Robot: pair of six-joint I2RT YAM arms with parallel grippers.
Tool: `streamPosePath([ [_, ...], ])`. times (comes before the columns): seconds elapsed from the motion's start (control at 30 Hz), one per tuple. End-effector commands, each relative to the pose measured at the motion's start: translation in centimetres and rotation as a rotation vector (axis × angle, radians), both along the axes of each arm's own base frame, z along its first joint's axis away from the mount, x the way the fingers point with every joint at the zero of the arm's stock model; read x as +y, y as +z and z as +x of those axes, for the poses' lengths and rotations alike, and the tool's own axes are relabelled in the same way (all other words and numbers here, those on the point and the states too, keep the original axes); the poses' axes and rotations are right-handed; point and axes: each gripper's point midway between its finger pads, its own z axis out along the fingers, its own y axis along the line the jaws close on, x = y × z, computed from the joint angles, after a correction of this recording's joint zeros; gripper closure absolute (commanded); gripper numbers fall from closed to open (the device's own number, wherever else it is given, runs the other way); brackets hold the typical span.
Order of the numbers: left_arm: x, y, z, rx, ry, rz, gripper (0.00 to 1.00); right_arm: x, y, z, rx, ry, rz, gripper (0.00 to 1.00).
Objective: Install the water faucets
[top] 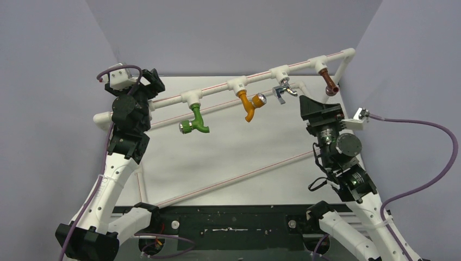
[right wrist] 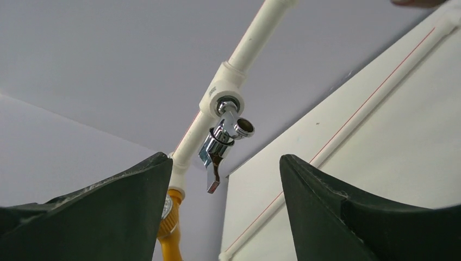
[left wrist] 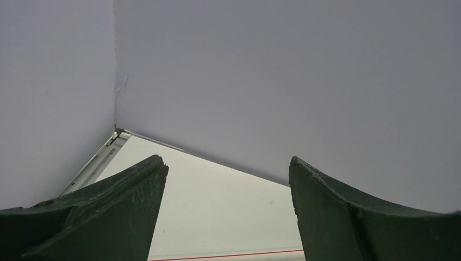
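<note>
Chrome faucet [top: 284, 89] [right wrist: 223, 141] seated in a tee fitting [top: 280, 71] on the white pipe [top: 215, 90], third in a row of four above the surface [top: 228, 152].
Green faucet [top: 194, 120] and orange faucet [top: 251, 104] hang to its left, brown faucet [top: 328, 81] to its right. Right end effector [top: 305, 102] is near the chrome faucet, apart from it, jaws wide with nothing between. Left end effector [left wrist: 228, 163], by the pipe's left end, is likewise wide and empty, facing the wall [left wrist: 272, 81].

White pipe rail [right wrist: 255, 32] with tee fitting [right wrist: 216, 89] beyond the right jaws, white tabletop [left wrist: 217, 204] and grey wall [left wrist: 272, 81] beyond the left jaws.
</note>
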Motion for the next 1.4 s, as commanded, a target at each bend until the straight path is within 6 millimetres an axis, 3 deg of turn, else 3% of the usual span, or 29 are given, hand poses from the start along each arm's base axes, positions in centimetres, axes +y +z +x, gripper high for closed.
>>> streamPosePath([
  [0.0, -1.4, -13.7, -1.2, 0.451, -0.065, 0.109, 0.2, -2.0, 2.0, -1.5, -0.101, -0.051, -0.349, 0.27],
  [0.27, -1.4, -13.8, -1.2, 0.451, -0.067, 0.109, 0.2, -1.0, 3.1, -1.6, -0.23, 0.035, -0.958, 0.28],
  [0.53, -1.5, -13.6, -1.3, 0.444, -0.071, 0.108, 0.2, -0.9, 2.1, -1.0, -0.391, 0.029, -1.548, 0.27],
  [0.7, -1.6, -13.5, -1.3, 0.441, -0.075, 0.105, 0.2, 0.7, 0.4, -0.6, -0.473, 0.086, -1.881, 0.27],
  [0.83, -1.9, -13.4, -1.3, 0.439, -0.082, 0.106, 0.2, 1.2, 0.1, -0.1, -0.504, 0.032, -2.025, 0.26],
  [1.37, -2.2, -13.3, -1.5, 0.434, -0.087, 0.114, 0.2, 1.8, 2.2, 4.3, -0.502, -0.188, -2.316, 0.25],
])
